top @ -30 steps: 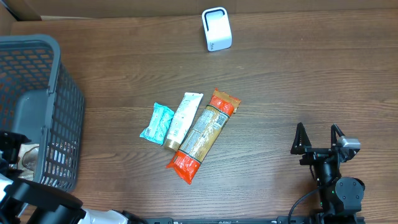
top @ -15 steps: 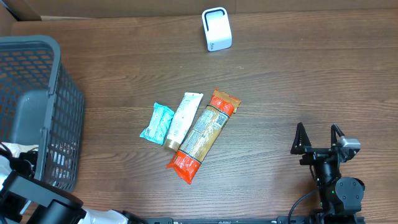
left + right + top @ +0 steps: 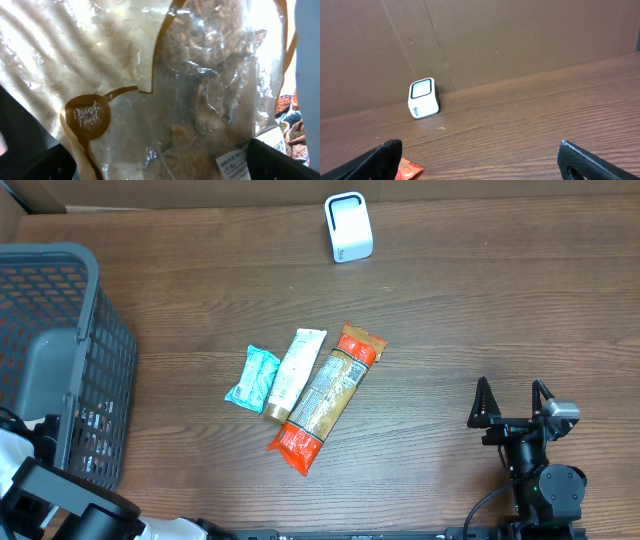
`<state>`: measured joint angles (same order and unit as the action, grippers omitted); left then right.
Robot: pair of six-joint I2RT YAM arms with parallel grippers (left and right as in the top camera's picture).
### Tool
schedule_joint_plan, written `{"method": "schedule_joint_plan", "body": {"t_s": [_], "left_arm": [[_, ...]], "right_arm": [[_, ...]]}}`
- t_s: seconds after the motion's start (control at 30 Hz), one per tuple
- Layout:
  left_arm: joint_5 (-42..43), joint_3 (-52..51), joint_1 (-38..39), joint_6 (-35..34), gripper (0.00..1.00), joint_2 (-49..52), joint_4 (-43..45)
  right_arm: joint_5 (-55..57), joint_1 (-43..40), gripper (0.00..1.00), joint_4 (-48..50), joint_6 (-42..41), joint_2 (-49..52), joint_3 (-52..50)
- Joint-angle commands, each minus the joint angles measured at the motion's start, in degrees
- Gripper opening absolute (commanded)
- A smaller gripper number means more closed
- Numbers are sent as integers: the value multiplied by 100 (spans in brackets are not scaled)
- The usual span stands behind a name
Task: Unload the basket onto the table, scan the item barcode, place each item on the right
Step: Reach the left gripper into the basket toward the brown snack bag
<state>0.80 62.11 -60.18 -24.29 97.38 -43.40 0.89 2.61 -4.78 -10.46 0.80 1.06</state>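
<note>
Overhead: tube (image 3: 295, 372), teal packet (image 3: 252, 378) and orange packet (image 3: 328, 398) wait unscanned, it seems; left tool (image 3: 165, 160) released above dried-food bag (image 3: 150, 75), right tool (image 3: 512, 395) released, idle.

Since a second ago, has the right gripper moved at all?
No. The right gripper sits in the same spot relative to the white scanner in the overhead view.

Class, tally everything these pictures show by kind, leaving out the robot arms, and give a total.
Packets: 3 (teal packet, orange packet, clear dried-food bag)
Tubes: 1 (white tube)
Scanners: 1 (white scanner)
Baskets: 1 (grey basket)
Total: 6
</note>
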Motion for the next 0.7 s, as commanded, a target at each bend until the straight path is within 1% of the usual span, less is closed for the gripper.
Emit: {"method": "schedule_joint_plan", "body": {"t_s": [0.0, 0.13, 0.2, 0.27, 0.3, 0.37, 0.4, 0.47, 0.53, 0.67], "left_arm": [[-203, -289, 173, -7, 96, 170, 35], [-210, -337, 378, 72, 94, 173, 208], [-208, -356, 446, 175, 85, 173, 286], [-227, -358, 490, 205, 65, 173, 310], [-229, -358, 501, 208, 51, 173, 321], [-229, -358, 501, 203, 34, 173, 330], [-227, -358, 501, 203, 22, 173, 337], [-229, -358, 501, 208, 12, 173, 339], [-229, -358, 498, 208, 4, 173, 337], [-225, -358, 501, 203, 4, 173, 341]], "right_arm": [[55, 0, 100, 20, 7, -63, -61], [55, 0, 100, 20, 7, -63, -61], [55, 0, 100, 20, 7, -63, -61], [55, 0, 100, 20, 7, -63, -61], [55, 0, 100, 20, 7, -63, -61], [55, 0, 100, 20, 7, -63, -61], [55, 0, 100, 20, 7, -63, -61], [55, 0, 100, 20, 7, -63, -61], [55, 0, 100, 20, 7, -63, -61], [55, 0, 100, 20, 7, -63, -61]]}}
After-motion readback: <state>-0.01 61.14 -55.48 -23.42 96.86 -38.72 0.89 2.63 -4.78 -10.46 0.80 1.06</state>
